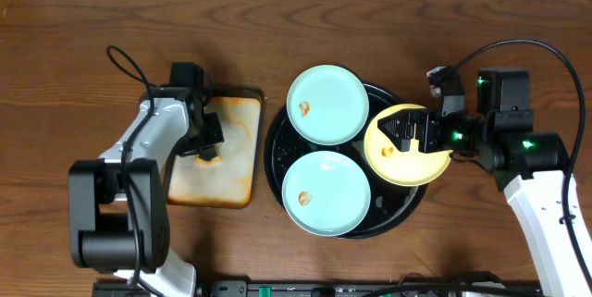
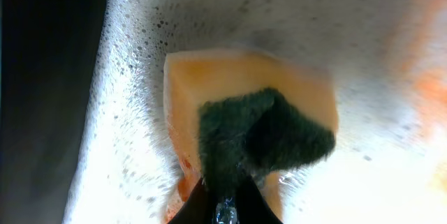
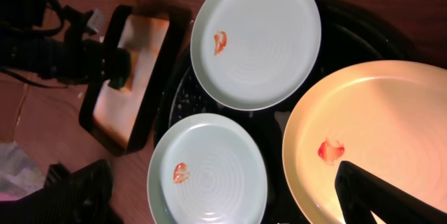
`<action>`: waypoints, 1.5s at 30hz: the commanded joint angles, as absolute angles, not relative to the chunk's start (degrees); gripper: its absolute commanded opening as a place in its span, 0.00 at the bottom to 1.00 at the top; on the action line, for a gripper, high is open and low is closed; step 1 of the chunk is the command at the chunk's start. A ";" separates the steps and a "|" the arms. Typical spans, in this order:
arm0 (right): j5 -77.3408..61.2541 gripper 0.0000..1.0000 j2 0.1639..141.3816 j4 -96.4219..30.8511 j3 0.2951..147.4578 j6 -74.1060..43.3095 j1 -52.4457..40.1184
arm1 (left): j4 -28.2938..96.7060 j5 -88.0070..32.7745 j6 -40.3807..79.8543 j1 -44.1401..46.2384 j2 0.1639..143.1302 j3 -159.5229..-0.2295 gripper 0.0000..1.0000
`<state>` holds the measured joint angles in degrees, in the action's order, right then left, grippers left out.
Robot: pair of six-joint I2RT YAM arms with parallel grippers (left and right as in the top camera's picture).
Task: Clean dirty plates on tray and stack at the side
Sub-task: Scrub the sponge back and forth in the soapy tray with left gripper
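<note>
Near mint plate (image 1: 326, 193) sits smeared on black tray (image 1: 274, 163). L gripper (image 1: 207, 152) clamped on sponge (image 2: 255, 137) in small tray (image 1: 227, 184). R gripper (image 1: 408, 136) wide open, empty, over yellow plate (image 1: 400, 166) at tray's R edge. Far mint plate (image 1: 326, 105) dirty too. Step: sponge pickup. Next, prob. R must grip the plate's rim.
</note>
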<state>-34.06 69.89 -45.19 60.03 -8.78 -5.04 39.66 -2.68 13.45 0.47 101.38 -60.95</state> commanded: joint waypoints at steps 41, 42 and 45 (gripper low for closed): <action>-34.35 0.99 69.91 -46.09 60.62 -9.41 -4.58 | 35.51 -8.60 12.51 0.34 100.64 -62.57 0.08; -34.33 0.99 69.91 -46.09 60.62 -9.41 -4.58 | 36.12 -8.62 12.51 0.34 99.70 -63.11 0.07; -34.35 0.99 69.91 -46.11 60.62 -9.41 -4.58 | 37.52 -8.60 12.71 0.34 96.03 -63.55 0.40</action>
<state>-34.06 69.89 -46.02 60.03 -8.78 -5.04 36.53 -7.77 13.06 0.45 101.06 -60.82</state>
